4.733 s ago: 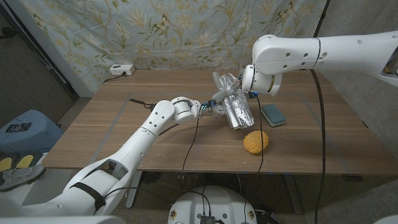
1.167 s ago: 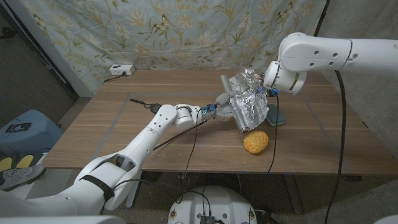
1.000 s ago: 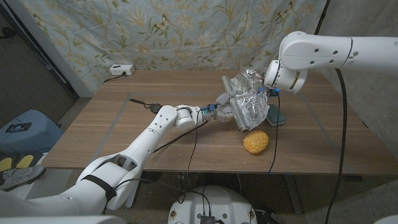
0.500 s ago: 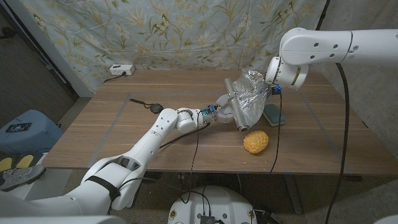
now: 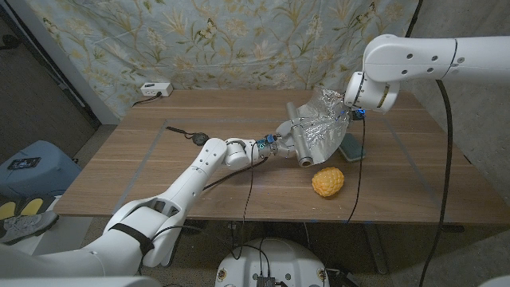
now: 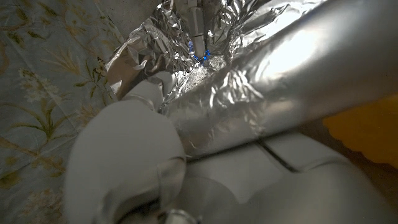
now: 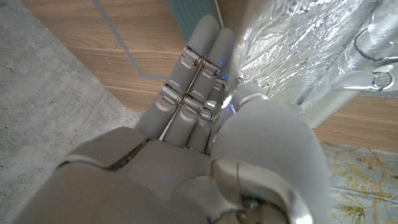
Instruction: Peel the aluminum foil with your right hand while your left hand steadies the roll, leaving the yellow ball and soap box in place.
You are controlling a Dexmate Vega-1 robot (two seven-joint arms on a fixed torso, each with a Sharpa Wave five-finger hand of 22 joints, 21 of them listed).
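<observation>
Left hand (image 5: 284, 137) reaches across mid-table, fingers wrapped in a grip; right hand (image 5: 347, 109), raised, pinches with fingers together.

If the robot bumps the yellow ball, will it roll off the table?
The yellow ball looks round, so it would probably roll. Its surface looks bumpy, which may slow it. It sits near the table's front edge, so a hard bump could send it off.
</observation>
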